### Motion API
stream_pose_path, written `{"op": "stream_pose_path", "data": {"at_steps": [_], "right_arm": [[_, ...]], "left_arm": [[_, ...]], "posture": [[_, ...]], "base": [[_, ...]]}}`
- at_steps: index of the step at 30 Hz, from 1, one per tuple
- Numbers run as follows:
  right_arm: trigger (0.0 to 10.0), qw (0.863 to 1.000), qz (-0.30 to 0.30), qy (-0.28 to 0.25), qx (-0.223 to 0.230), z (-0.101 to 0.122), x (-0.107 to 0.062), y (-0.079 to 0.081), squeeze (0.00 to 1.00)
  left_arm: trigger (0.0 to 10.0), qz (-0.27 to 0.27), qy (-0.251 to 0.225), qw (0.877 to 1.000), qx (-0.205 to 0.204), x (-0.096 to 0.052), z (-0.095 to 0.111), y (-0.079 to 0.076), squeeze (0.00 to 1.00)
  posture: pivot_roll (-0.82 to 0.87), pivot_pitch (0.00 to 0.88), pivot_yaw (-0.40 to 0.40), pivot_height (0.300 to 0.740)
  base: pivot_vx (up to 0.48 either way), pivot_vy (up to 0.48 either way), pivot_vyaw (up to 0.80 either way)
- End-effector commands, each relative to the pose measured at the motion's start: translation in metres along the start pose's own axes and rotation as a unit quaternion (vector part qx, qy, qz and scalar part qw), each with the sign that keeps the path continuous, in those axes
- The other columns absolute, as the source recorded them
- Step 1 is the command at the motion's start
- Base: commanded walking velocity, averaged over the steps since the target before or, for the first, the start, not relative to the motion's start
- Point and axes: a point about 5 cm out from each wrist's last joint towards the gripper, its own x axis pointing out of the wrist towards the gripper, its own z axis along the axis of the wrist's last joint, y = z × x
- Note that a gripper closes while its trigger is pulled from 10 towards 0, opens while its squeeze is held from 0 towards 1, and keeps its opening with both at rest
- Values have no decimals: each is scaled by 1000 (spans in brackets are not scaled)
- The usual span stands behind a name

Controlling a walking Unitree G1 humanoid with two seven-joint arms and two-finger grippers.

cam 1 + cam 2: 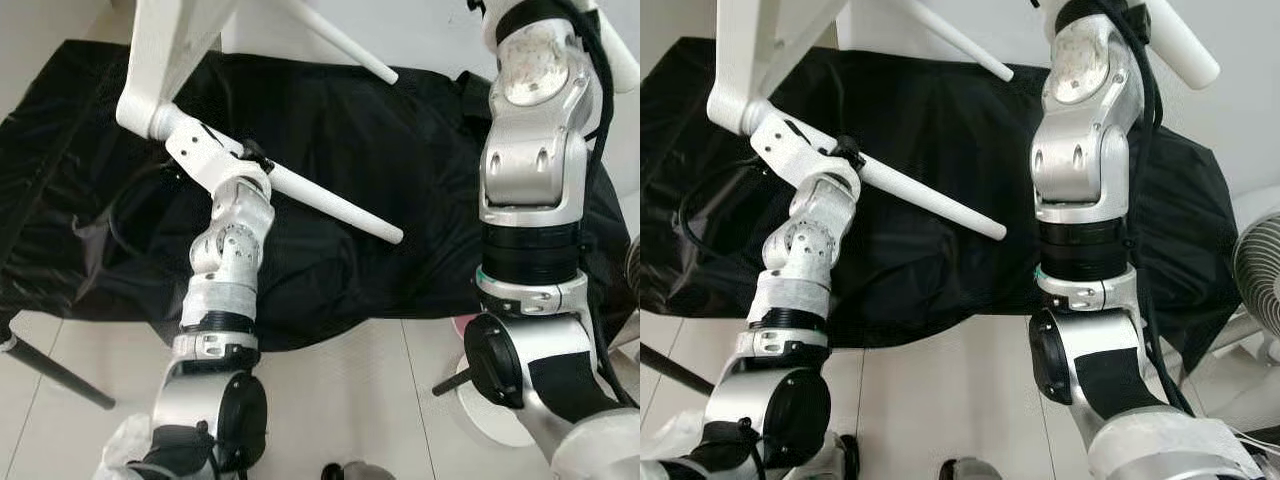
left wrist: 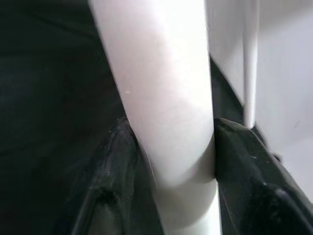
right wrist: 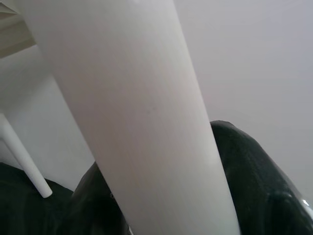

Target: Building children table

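While I am steadying the table on its side: both arms are holding legs.
Left claw: clamping the near leg close to its joint with the table top.
Right claw: holding the far-right leg.
Under it all: the black sheet.
Step, I'm judging: lifting and turning the table by its legs.
Next: I'm thinking keep turning the table over by its legs, keeping the frame from swinging.
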Motion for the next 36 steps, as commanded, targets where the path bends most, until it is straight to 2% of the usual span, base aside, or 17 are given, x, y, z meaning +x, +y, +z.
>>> {"op": "stream_pose_path", "data": {"at_steps": [1,6,7,9,11,14,15,16,17,20,24,28,29,31,34,35,36], "right_arm": [[0,992,75,-27,96,12,-4,24,0],[0,990,74,-52,111,19,-5,21,0],[0,988,70,-72,120,25,-6,18,0],[0,988,70,-72,120,25,-6,18,0],[0,984,49,-101,135,32,-15,8,0],[0,985,26,-103,134,27,-25,-1,0],[0,990,-8,-88,108,6,-48,-11,0],[0,990,-8,-88,108,6,-48,-11,0],[0,994,-15,-75,80,-10,-63,-15,0],[0,994,-15,-75,80,-10,-63,-15,0],[0,996,-27,-67,48,-24,-79,-20,0],[0,998,-48,-16,41,-53,-100,-23,0],[0,997,-56,28,49,-74,-112,-20,0],[0,997,-56,28,49,-74,-112,-20,0],[0,966,-89,194,143,-139,-155,0,0],[0,966,-89,194,143,-139,-155,0,0],[0,953,-106,225,172,-151,-165,2,0]], "left_arm": [[0,-242,-68,968,-29,-19,31,-88,0],[0,-290,-116,949,-36,-23,58,-105,0],[0,-315,-138,938,-37,-28,69,-114,0],[0,-315,-138,938,-37,-28,69,-114,0],[0,-364,-173,914,-40,-42,84,-130,0],[0,-392,-185,900,-45,-53,90,-138,0],[0,-440,-202,873,-51,-73,95,-149,0],[0,-440,-202,873,-51,-73,95,-149,0],[0,-464,-207,860,-54,-82,94,-153,0],[0,-464,-207,860,-54,-82,94,-153,0],[0,-477,-204,853,-56,-88,91,-156,0],[0,-489,-201,847,-52,-92,88,-161,0],[0,-493,-200,846,-48,-94,88,-164,0],[0,-493,-200,846,-48,-94,88,-164,0],[0,-501,-188,845,-5,-97,87,-178,0],[0,-501,-188,845,-5,-97,87,-178,0],[0,-504,-184,843,20,-98,85,-183,0]], "posture": [[-81,163,-66,740],[-85,170,-69,740],[-86,172,-73,740],[-86,172,-73,740],[-76,176,-80,740],[-71,180,-83,740],[-69,186,-85,740],[-69,186,-85,740],[-70,186,-86,740],[-70,186,-86,740],[-73,189,-81,740],[-71,190,-76,740],[-70,188,-68,740],[-70,188,-68,740],[-34,171,-46,740],[-34,171,-46,740],[-16,158,-42,740]], "base": [[0,0,0],[0,0,0],[0,0,0],[0,0,0],[0,0,0],[0,0,0],[0,0,0],[0,0,0],[0,0,0],[0,0,0],[0,0,0],[0,0,0],[0,0,0],[0,0,0],[0,0,0],[0,0,0],[0,0,0]]}}
